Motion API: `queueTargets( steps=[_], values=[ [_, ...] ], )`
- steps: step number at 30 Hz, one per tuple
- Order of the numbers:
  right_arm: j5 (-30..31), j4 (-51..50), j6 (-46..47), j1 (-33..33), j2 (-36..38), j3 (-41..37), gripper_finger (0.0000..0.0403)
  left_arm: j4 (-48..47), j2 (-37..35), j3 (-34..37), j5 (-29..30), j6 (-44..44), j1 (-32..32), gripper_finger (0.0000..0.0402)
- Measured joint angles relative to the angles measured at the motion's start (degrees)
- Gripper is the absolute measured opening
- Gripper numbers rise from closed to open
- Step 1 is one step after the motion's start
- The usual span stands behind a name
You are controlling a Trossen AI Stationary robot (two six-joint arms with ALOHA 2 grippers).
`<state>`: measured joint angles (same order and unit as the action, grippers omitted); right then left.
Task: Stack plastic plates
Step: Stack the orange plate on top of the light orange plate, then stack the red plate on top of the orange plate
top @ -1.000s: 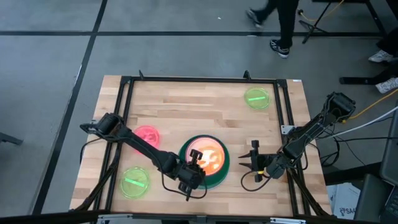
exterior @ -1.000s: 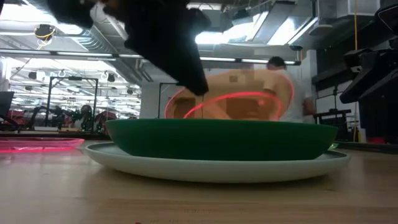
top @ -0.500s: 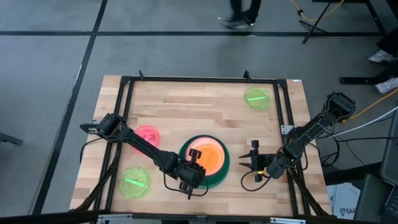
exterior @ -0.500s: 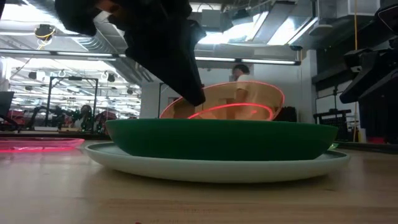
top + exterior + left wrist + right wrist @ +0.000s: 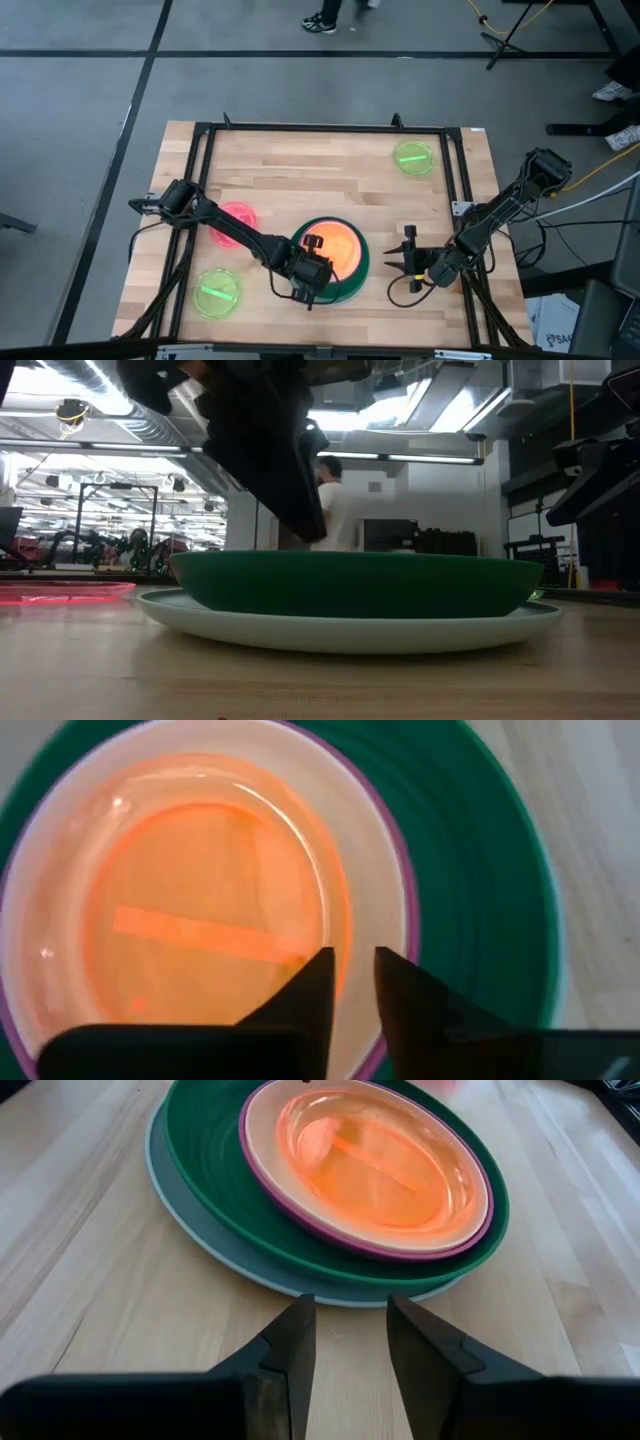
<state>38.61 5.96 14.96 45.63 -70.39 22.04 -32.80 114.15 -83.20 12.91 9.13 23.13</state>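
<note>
A person (image 5: pixel 328 500) stands beyond the wooden table (image 5: pixel 300 175).

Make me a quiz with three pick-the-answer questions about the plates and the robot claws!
1. Where is the orange plate?
A. alone on the wood
B. on top of the stack, inside the peach plate
C. under the dark green plate

2. How many lime green plates lie loose on the table?
A. none
B. two
C. five

3. What is the left claw doing?
A. hovering over the stack, its fingers a little apart, empty
B. squeezing a lime plate
C. resting on the floor

Answers:
1 B, the right wrist view shows it nested on top.
2 B, one near the left arm and one at the far right corner.
3 A, nothing is between its fingers.
</note>
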Motion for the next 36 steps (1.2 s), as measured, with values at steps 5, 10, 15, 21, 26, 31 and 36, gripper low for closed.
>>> queueTargets(
  steps=[5,10,15,21,26,31,36],
  values=[
    [0.0,0.0,0.0,0.0,0.0,0.0,0.0115,-0.1,0.0,0.0,-0.2,-0.1,-0.1,0.0103],
    [0.0,0.0,0.0,0.0,0.0,0.0,0.0115,-0.4,-0.9,-0.1,-0.2,0.0,0.6,0.0107],
    [0.0,0.2,0.1,0.0,0.0,0.0,0.0115,-2.4,-2.9,-1.2,2.6,1.3,2.2,0.0108],
    [-0.2,0.0,1.3,0.0,0.0,0.0,0.0115,-8.5,-6.1,-1.3,5.4,4.9,4.0,0.0108],
    [-0.5,-0.1,1.3,0.1,0.0,0.0,0.0115,-15.9,-6.7,-1.3,8.6,9.8,5.6,0.0108],
    [-0.5,0.0,1.3,0.1,0.0,0.0,0.0115,-21.8,-7.5,0.6,5.7,17.2,6.4,0.0108],
    [-0.6,0.0,1.3,0.1,0.0,0.0,0.0115,-22.0,-11.5,6.2,6.1,22.9,6.7,0.0108]
  ],
)
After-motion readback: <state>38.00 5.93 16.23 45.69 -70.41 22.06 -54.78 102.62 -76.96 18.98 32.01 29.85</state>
